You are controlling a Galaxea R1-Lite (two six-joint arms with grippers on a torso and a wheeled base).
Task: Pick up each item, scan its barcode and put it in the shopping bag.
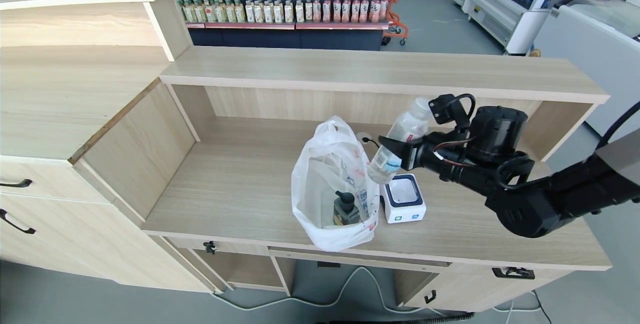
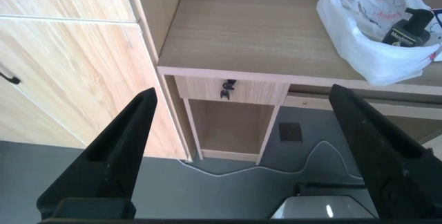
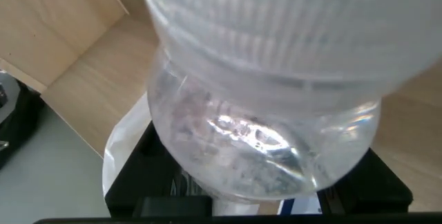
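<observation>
Bottle [image 1: 407, 126] is pinched by right gripper [image 1: 397, 151] and held tilted above scanner [image 1: 403, 198], presumably to present its barcode. Shopping bag [image 1: 320, 179] stands just beside for loading. Left gripper [image 2: 243, 96] is spread, empty, higher than counter [image 1: 240, 184].

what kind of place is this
Probably a small shop's checkout: shelves of bottled drinks behind, with a barcode scanner and a shopping bag on the wooden counter.

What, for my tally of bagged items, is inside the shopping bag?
A dark pump-top bottle stands inside the shopping bag. The crumpled white plastic covers the rest, so other items cannot be told.
</observation>
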